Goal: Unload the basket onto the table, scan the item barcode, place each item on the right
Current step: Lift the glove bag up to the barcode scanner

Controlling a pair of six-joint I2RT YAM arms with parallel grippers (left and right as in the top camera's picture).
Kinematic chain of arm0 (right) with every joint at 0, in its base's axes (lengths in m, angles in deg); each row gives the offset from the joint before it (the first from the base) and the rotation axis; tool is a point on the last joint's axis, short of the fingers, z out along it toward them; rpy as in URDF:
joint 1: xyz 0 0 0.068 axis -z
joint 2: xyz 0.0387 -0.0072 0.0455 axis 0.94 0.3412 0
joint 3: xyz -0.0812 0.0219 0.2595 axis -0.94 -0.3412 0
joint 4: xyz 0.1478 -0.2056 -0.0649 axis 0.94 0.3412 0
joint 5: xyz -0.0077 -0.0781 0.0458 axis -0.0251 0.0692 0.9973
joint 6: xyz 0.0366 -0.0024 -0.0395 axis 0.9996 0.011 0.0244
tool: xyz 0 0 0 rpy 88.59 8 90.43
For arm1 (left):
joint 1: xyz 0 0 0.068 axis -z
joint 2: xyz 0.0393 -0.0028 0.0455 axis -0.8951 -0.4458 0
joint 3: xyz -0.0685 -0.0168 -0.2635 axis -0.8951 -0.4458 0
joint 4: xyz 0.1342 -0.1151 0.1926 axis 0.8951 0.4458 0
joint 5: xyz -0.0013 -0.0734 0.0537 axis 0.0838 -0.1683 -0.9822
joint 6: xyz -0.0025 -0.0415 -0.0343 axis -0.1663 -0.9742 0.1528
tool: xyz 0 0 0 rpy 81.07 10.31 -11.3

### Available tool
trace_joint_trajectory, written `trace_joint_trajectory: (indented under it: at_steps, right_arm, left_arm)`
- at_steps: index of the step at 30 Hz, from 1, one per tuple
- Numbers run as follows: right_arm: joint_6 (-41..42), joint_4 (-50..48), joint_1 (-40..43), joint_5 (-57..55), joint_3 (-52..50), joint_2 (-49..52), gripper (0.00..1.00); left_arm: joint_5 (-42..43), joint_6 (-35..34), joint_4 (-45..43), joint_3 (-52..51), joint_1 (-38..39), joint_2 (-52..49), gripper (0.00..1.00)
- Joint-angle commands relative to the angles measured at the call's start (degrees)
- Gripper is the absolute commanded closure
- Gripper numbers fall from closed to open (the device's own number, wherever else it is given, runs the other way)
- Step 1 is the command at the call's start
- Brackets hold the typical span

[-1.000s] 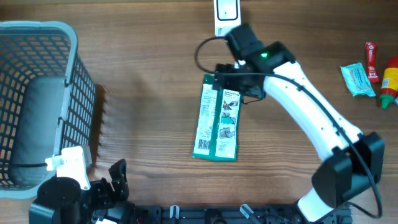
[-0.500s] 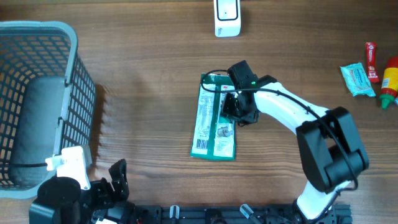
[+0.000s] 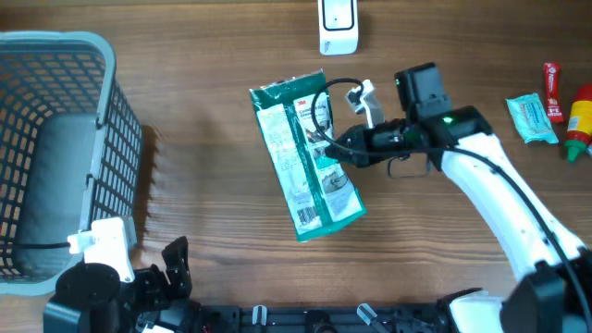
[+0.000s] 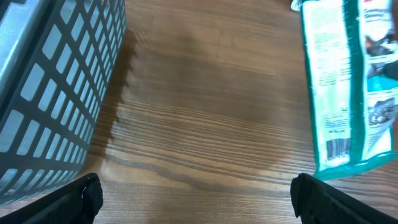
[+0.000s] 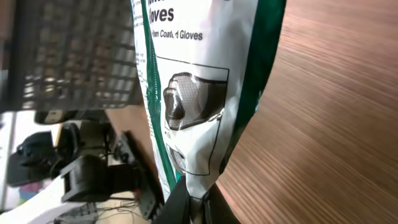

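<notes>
The item is a green and white glove packet [image 3: 301, 162], tilted and lifted off the table. My right gripper [image 3: 335, 148] is shut on the packet's right edge. In the right wrist view the packet [image 5: 193, 93] hangs upright from the shut gripper [image 5: 198, 202], its printed glove picture facing the camera. The left wrist view shows the packet [image 4: 348, 81] at the upper right, with a barcode [image 4: 337, 148] near its lower end. My left gripper [image 4: 196, 193] stands open over bare wood at the table's front left. A white scanner [image 3: 338, 23] sits at the far edge.
A grey plastic basket [image 3: 55, 139] fills the left side and appears in the left wrist view [image 4: 50, 93]. At the far right lie a red tube [image 3: 552, 91], a teal packet [image 3: 532, 117] and a red and yellow bottle [image 3: 580, 120].
My right gripper came down onto the packet, shut on its edge and lifted it, turning it to a tilt. The right arm turned at the wrist. The left arm stayed still.
</notes>
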Motion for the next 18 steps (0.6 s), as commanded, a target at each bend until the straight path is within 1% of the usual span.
trace_joint_trajectory:
  at_steps: [1, 2, 6, 8, 10, 12, 13, 16, 17, 18]
  right_arm:
    - [-1.38, 0.33, -0.09, 8.52, 0.7, -2.86, 0.95]
    - [-0.63, 0.28, -0.09, 10.88, 0.7, -3.72, 0.96]
    - [2.58, 1.16, -0.09, 10.51, 0.7, -6.45, 0.95]
    - [5.42, 1.14, -0.09, 7.45, 0.7, -7.91, 0.95]
    - [6.05, 1.77, -0.09, 4.28, 0.7, -9.11, 0.95]
    - [4.09, 1.6, -0.09, 1.07, 0.7, -10.93, 0.95]
    - [0.81, 0.7, -0.09, -0.35, 0.7, -11.5, 0.95]
    - [-1.51, -6.34, -0.09, -11.19, 0.7, -12.46, 0.95]
    - [-7.61, -9.55, -0.09, -15.13, 0.7, -12.02, 0.96]
    - [-9.2, -12.5, -0.09, -17.53, 0.7, -11.74, 0.95]
  left_arm:
    - [0.07, -0.5, -0.11, -0.04, -0.2, 0.15, 0.0]
    - [0.07, -0.5, -0.11, -0.04, -0.2, 0.15, 0.0]
    - [0.07, -0.5, -0.11, -0.04, -0.2, 0.15, 0.0]
    - [0.07, -0.5, -0.11, -0.04, -0.2, 0.15, 0.0]
    - [0.07, -0.5, -0.11, -0.04, -0.2, 0.15, 0.0]
    - [0.07, -0.5, -0.11, -0.04, -0.2, 0.15, 0.0]
    - [0.07, -0.5, -0.11, -0.04, -0.17, 0.15, 0.0]
    - [0.07, -0.5, -0.11, -0.04, -0.2, 0.15, 0.0]
    - [0.07, -0.5, -0.11, -0.04, -0.2, 0.15, 0.0]
    - [0.07, -0.5, -0.11, -0.04, -0.2, 0.15, 0.0]
